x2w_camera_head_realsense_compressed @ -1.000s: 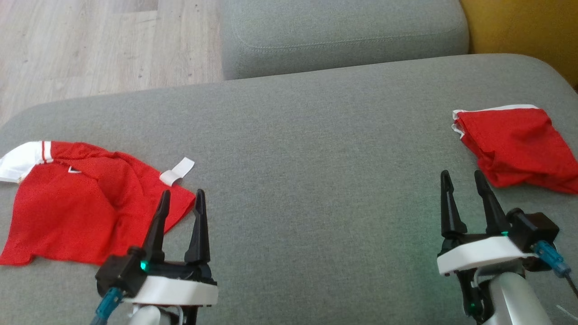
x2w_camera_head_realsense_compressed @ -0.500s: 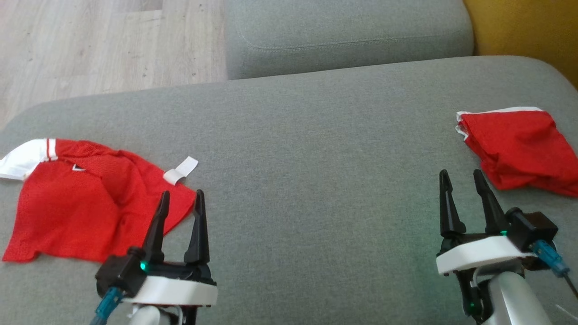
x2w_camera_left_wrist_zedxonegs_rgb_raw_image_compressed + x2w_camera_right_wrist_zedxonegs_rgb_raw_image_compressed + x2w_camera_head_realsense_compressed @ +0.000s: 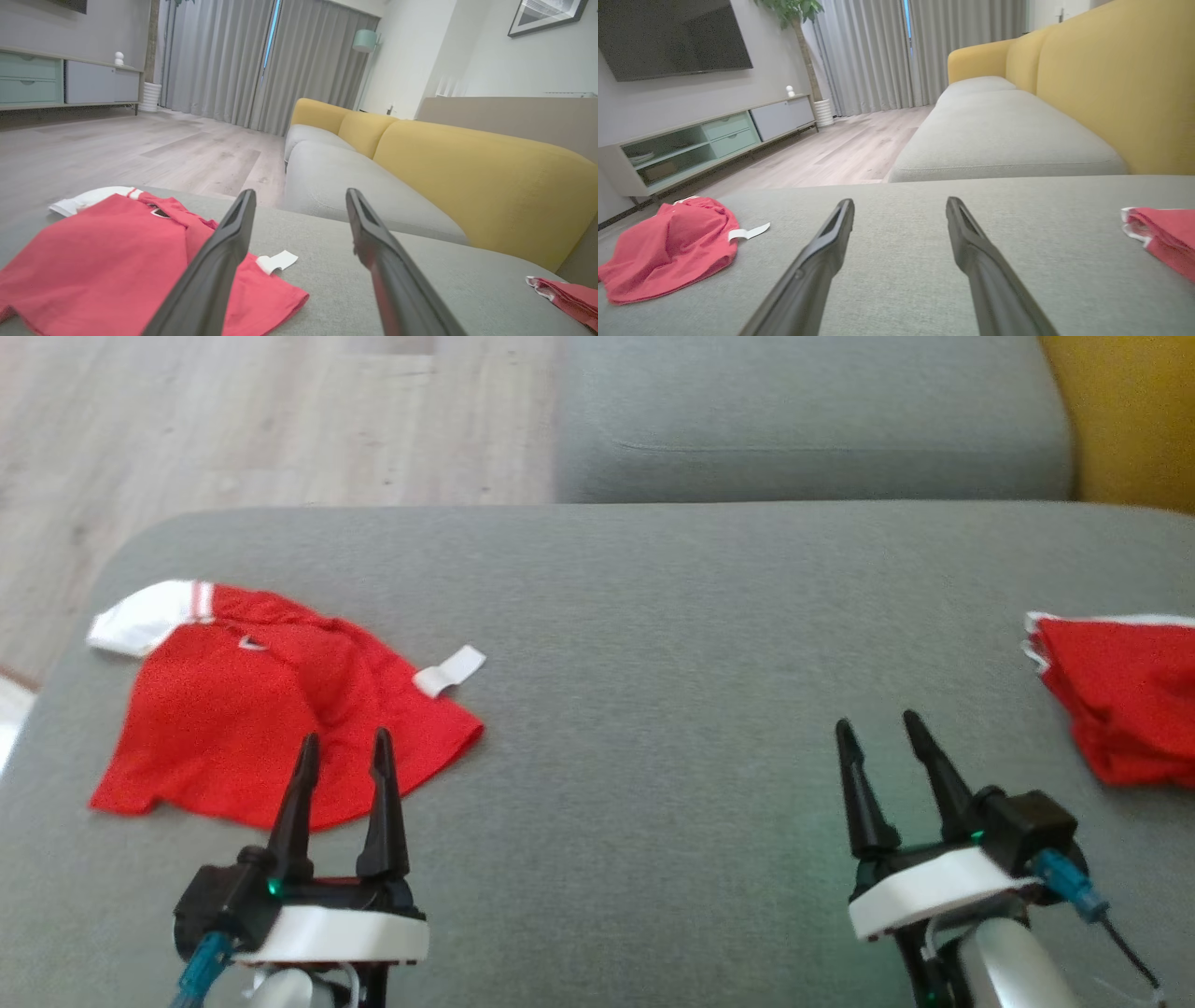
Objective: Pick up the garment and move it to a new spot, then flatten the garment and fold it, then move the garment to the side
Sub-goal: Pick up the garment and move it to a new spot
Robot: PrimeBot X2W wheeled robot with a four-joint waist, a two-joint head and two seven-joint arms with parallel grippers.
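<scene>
Fingers [image 3: 297,793] of the left gripper [image 3: 344,737] are standing spread wide, pinching nothing, and the right gripper [image 3: 877,721] is matching it, jaws apart and empty over bare grey cushion [image 3: 653,709]. The red shirt [image 3: 215,728] is lying rumpled on the cushion's left side, white sleeve towards the wooden floor [image 3: 280,420], its near hem just behind the left fingertips. A folded red garment [image 3: 1120,700] is sitting well apart, at the far right.
</scene>
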